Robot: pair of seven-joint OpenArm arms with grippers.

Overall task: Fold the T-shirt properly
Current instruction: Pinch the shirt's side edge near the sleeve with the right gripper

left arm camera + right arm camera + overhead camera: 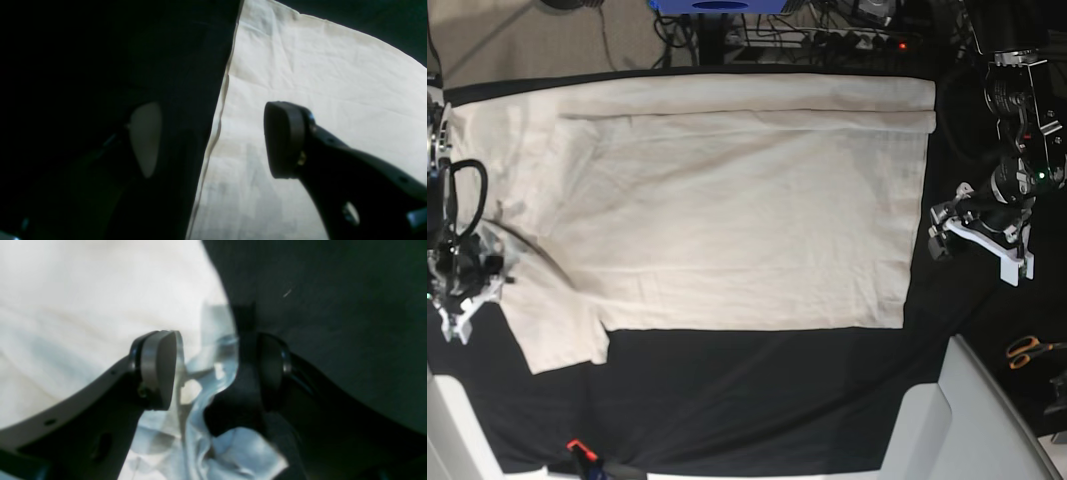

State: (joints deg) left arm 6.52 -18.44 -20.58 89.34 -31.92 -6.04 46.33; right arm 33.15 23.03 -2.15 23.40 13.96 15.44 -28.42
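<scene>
The plain cream short-sleeved cotton T-shirt (727, 210) lies spread flat across the black cloth-covered table (757, 400), filling most of its far half. Its upper edge is turned over in a long narrow fold along the back, and one sleeve (552, 325) sticks out toward the near left corner.

The left gripper (213, 140) sits at the shirt's right-hand edge as seen from the base camera, just off the hem. Its jaws stand wide apart with nothing between them: from the wrist camera, one dark rounded pad (283, 140) hangs over the cream cloth, while the other is over the black cover, and the shirt's stitched hem (217, 123) runs up between the two. I cannot tell whether either pad touches the fabric.

The right gripper (213, 370) is at the opposite side, by the sleeve and shoulder. Its jaws are parted, and a bunched, crumpled ridge of the shirt's edge (206, 373) stands up in the gap between them. The grey pad (160, 366) is over the shirt and the dark one over the table cover. The cloth looks close against the pads, yet the view is too blurred to say whether it is gripped or merely lying there.

A pair of orange-handled scissors (1027, 350) lies off to the right, well apart from the shirt.
</scene>
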